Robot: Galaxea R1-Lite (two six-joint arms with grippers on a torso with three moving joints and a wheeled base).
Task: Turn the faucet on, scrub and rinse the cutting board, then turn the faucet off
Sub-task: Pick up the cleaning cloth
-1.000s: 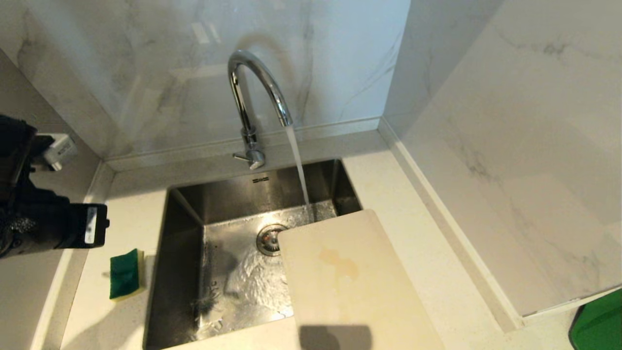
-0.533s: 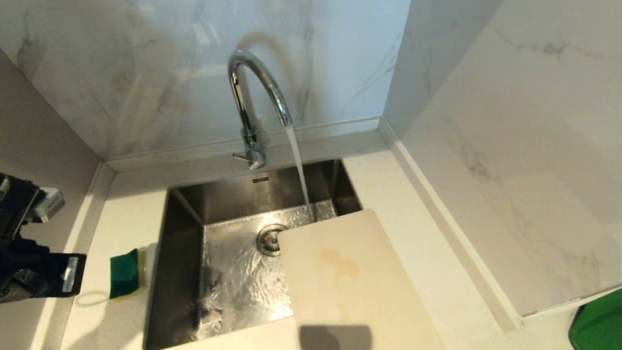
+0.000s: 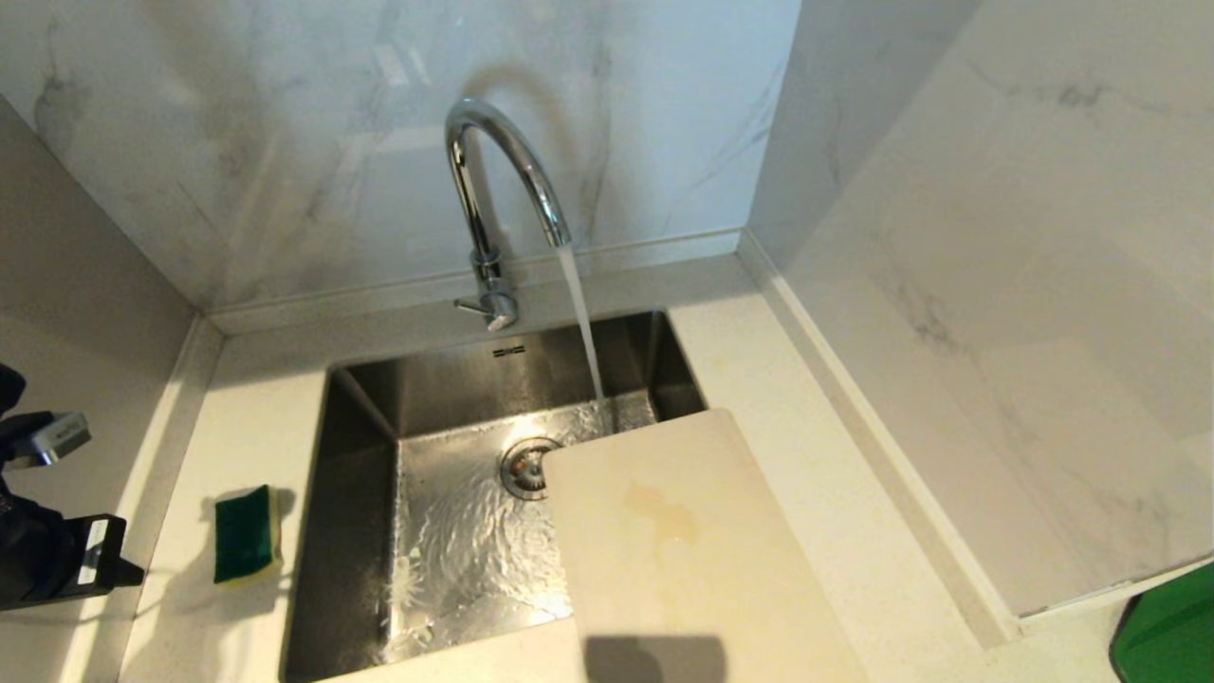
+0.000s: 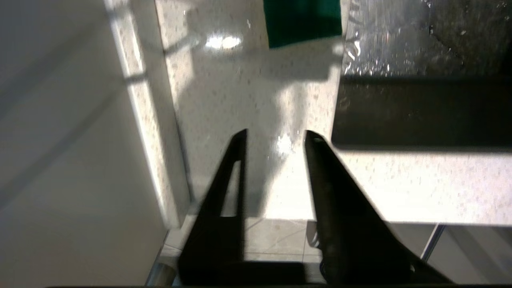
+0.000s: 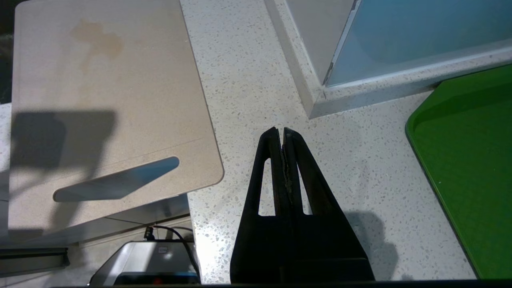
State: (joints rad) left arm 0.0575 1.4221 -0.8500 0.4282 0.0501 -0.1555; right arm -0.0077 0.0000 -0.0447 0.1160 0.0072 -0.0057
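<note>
Now: left gripper (image 4: 275, 138) partly open, narrow gap betw fingers, empty, touching nothing; hovering over speckled countertop (image 4: 248, 92) near its front edge, just left of sink (image 3: 360, 531). Seen in head view only as dark arm end at far left edge. Green-and-yellow sponge (image 3: 244, 533) flat on counter beside sink's left rim, ahead of fingertips, well apart from them. Faucet (image 3: 493, 180) at back of sink, upright, running: water stream (image 3: 580, 323) falling from spout into basin near drain (image 3: 524, 467); rippled water across steel bottom. Small side lever (image 3: 471, 306) sticking out to left of base. Cutting board (image 3: 683, 550) lying flat at right front, far-left corner overhanging sink close to drain, rest on counter; yellowish stain (image 3: 664, 512) near middle, dry-looking, stream landing just beyond its far edge. Right gripper (image 5: 283, 134) fully closed, fingertips pressed together, empty, above bare counter to right of board's handle slot (image 5: 116, 184). Green tray (image 5: 468, 160) further right, not touched.
</note>
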